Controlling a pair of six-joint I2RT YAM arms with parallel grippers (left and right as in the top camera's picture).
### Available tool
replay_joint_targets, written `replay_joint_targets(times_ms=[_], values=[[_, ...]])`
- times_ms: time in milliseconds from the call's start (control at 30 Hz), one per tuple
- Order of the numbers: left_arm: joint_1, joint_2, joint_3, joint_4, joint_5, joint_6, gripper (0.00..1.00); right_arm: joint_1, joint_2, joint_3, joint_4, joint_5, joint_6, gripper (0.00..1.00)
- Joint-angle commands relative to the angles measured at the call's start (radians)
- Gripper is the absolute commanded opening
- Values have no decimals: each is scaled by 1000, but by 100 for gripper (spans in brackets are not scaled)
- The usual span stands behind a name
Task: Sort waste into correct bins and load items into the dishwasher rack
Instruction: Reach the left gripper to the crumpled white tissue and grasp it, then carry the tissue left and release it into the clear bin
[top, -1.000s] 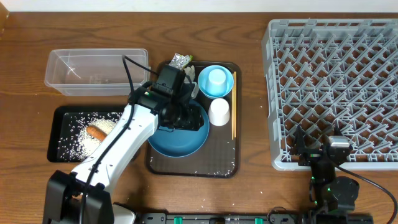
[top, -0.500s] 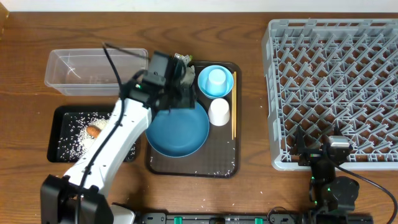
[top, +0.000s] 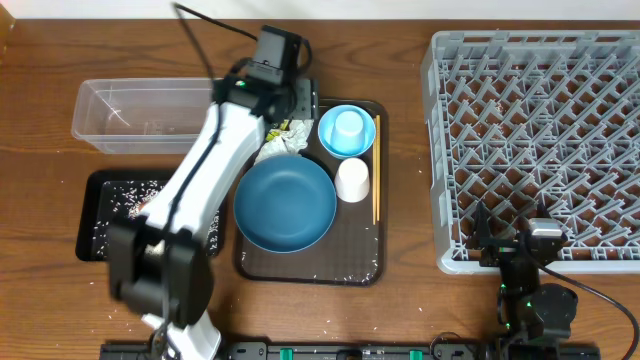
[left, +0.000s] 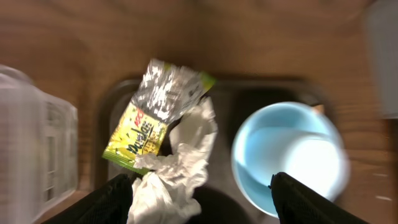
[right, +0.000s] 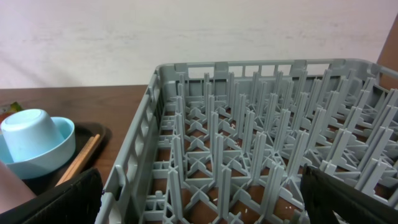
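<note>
My left gripper (top: 287, 103) is open and empty above the back-left corner of the brown tray. In the left wrist view its fingers (left: 205, 205) straddle the crumpled white tissue (left: 177, 165) and the yellow-green snack wrapper (left: 149, 118), which also show in the overhead view (top: 283, 134). The light-blue bowl (top: 336, 145) holds the upturned light-blue cup (top: 348, 125). The blue plate (top: 288, 205), white cup (top: 352, 180) and chopsticks (top: 376, 175) lie on the tray. My right gripper (right: 202, 199) is open at the front edge of the grey rack (top: 540, 140). The carrot is hidden behind my left arm.
The brown serving tray (top: 310, 268) has scattered rice grains on it. The clear tub (top: 150, 112) stands at the back left. The black tray (top: 105, 215) with rice lies in front of it, partly under my left arm.
My left arm has swung from over the blue plate toward the back. Its gripper now hangs over the tissue and wrapper, and the plate is uncovered. The right arm has not moved.
</note>
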Motion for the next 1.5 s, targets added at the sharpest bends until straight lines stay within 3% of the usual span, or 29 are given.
replay_joint_targets(times_ms=[0,433,567,700,833,1300,1467], values=[[5,61,-1,13,-41,20,74,-3,-5,-1,-4,0,3,99],[3,216,-3,5,-40,28,73,-3,-5,-1,-4,0,3,99],[3,226,-3,5,-40,28,48,-3,-5,-1,-4,0,3,99],[3,225,-3,8,-41,28,35,-3,-5,-1,-4,0,3,99],[3,215,-3,0,-40,28,7,-3,-5,-1,-4,0,3,99],[26,-194,-3,-69,-45,-7,6,-3,-5,-1,-4,0,3,99],[90,-288,-3,-63,-178,-19,6,-3,-5,-1,-4,0,3,99]])
